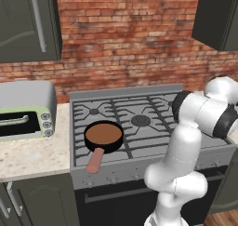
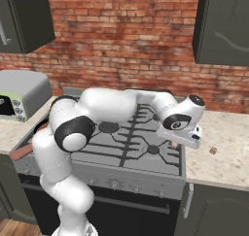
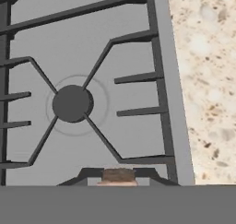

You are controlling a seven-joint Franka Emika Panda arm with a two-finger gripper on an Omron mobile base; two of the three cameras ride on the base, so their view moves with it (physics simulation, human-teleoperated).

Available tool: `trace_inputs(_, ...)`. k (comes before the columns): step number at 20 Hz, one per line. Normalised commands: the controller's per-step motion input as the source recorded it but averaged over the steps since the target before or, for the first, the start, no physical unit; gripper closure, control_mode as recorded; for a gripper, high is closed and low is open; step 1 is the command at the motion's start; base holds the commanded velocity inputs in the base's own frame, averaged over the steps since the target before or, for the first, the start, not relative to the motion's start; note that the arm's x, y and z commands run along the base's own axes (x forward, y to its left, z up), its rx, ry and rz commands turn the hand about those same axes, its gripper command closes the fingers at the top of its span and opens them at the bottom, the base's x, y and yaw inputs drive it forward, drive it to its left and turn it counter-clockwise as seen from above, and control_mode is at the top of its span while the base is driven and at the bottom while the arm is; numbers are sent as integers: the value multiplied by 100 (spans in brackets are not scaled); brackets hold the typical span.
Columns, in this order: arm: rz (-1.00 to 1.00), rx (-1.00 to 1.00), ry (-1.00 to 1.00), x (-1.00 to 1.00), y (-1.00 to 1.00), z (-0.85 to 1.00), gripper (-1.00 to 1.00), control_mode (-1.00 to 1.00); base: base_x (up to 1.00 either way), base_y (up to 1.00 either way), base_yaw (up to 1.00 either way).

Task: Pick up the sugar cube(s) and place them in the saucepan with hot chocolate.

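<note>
While the tool (image 3: 118, 181) is clenched on a brownish sugar cube (image 3: 118, 176) above the stove (image 3: 69, 43) beside the worktop (image 3: 207, 80), it should travel level across the grates, releasing only over the saucepan (image 1: 103, 136) on the front-left burner.

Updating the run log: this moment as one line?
gripper shut on cube | over stove, right side | pan front left | other cube on counter

Red brick wall (image 1: 125, 43), dark cabinets (image 1: 28, 25), speckled stone counter (image 2: 221, 155), wooden floor (image 1: 223, 219).
</note>
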Motion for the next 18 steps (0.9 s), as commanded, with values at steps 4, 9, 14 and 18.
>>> trace_inputs(4,0,-3,0,0,100,16,100,-100,0,0,0)
trace_inputs(9,0,-2,0,0,100,36,100,-100,0,0,0)
trace_inputs(14,0,-2,0,0,100,38,100,-100,0,0,0)
trace_inputs(18,0,-1,4,0,100,25,100,-100,0,0,0)
